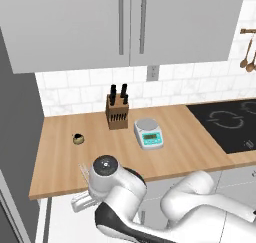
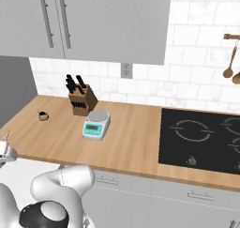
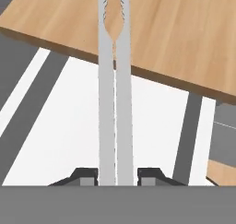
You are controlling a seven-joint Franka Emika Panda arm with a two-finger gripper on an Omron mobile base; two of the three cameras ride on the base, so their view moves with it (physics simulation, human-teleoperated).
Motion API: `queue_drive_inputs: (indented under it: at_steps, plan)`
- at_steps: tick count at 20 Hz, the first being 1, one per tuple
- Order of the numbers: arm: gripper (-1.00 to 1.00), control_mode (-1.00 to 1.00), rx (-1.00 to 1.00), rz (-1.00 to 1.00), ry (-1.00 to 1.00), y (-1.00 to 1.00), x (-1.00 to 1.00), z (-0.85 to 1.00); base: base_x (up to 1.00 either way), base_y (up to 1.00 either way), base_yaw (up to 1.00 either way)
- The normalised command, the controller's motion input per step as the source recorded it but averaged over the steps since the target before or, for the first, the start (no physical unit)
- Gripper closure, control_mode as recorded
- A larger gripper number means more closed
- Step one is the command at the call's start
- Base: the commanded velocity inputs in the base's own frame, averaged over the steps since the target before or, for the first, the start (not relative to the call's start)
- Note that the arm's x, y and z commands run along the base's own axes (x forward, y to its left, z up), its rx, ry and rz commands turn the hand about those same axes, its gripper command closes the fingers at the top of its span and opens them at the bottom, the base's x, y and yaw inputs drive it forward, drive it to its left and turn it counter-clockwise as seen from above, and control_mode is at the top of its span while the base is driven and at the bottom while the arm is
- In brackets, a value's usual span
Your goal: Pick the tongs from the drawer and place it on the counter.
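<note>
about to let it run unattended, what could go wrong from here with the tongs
1. The long pale silver-grey metal tongs are pinched near one end by the end effector, so the long free length may swing or slip out.
2. Their tips reach past the edge of the light-brown wooden counter; a careless move could knock them against it.
3. The white drawer lies open below, so dropped tongs would fall back in.

Counter (image 1: 60, 157) left part holds small cup; knife block (image 1: 118, 113), scale (image 1: 149, 132) stand mid-counter.

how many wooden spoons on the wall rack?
2. Both hang from the wooden rail above the cooktop: one spoon nearer the cupboards, the second spoon at the frame edge, cut off. More may hang out of frame.
</note>
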Motion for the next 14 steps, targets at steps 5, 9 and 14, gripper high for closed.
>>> queue_drive_inputs:
  at_steps: [5,9,14]
  plan:
    - [1.00,-1.00,0.03,0.00,0.00,-0.30,1.00,0.46,0.00,0.00,0.00]
    - [1.00,-1.00,0.03,-0.01,0.01,-0.30,1.00,0.36,0.00,0.00,0.00]
    - [1.00,-1.00,0.01,-0.01,0.06,-0.35,0.99,0.02,0.00,0.00,0.00]
